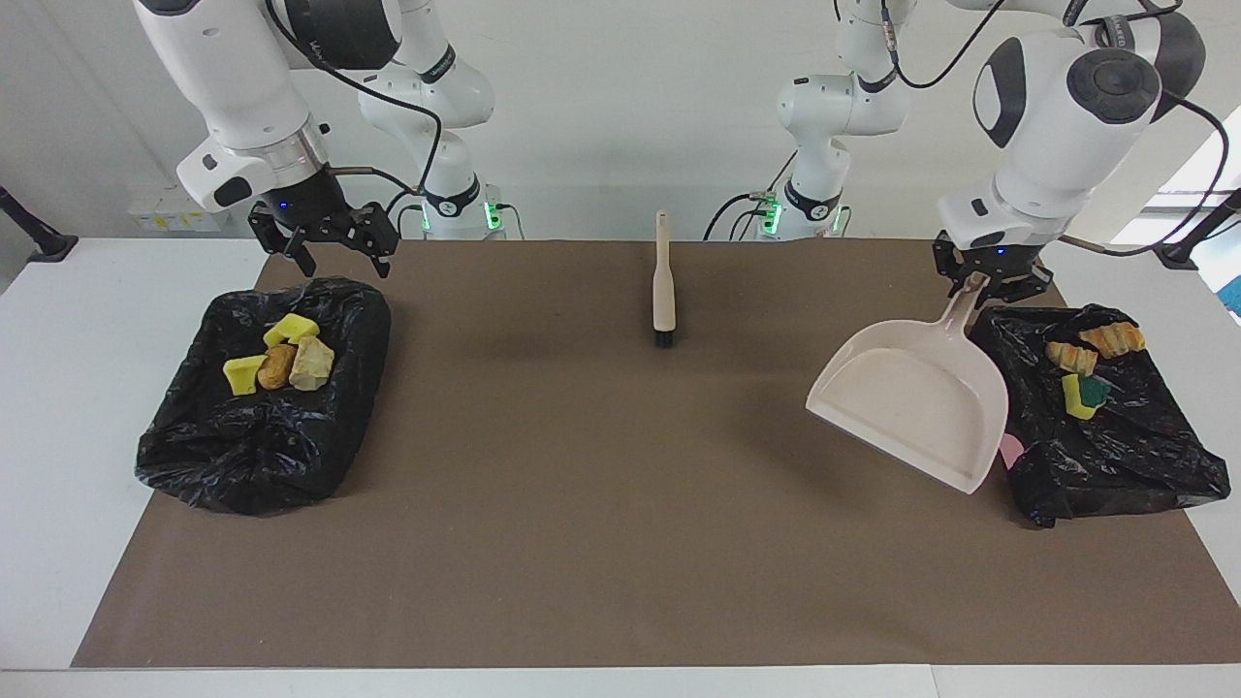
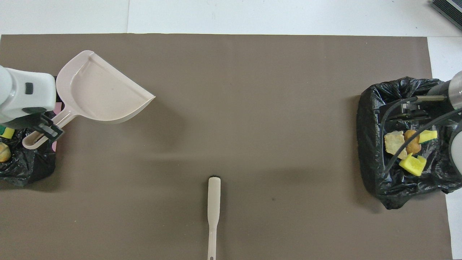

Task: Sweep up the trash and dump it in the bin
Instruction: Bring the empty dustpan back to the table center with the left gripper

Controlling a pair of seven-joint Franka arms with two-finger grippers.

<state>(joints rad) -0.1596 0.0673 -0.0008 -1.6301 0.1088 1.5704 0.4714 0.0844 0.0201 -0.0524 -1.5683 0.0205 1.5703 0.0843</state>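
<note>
From the facing view we count the trash in two lots. Four scraps (image 1: pixel 279 361) lie in the bin (image 1: pixel 262 397) at the right arm's end of the bench (image 1: pixel 601 523): two yellow sponge chunks, one brown bread piece and one pale one. Three scraps (image 1: pixel 1084 366) lie in the bin (image 1: pixel 1105 427) at the left arm's end: two croissant pieces and one yellow-and-green sponge. That makes seven, and none is left on the brown mat (image 1: pixel 601 465). We judge them light, soft and springy — the sponge will squash, the bread may crumble — so they are better pushed or tipped than pinched. One dustpan (image 1: pixel 911 407) hangs tilted and empty beside that second bin, with the left tool (image 1: pixel 989 276) closed on its handle, which is the sensible place to hold it. The right tool (image 1: pixel 323 242) hovers over the nearer edge of its bin, fingers spread, holding nothing. One brush (image 1: pixel 663 281) lies untouched between the arms.

From overhead the count agrees where we can see: four pieces (image 2: pixel 409 146) in one bin (image 2: pixel 371 144). The other bin (image 2: pixel 25 166) is cut by the frame and partly hidden by the left arm — only two scraps show there. The dustpan (image 2: pixel 101 94) is bare.
</note>
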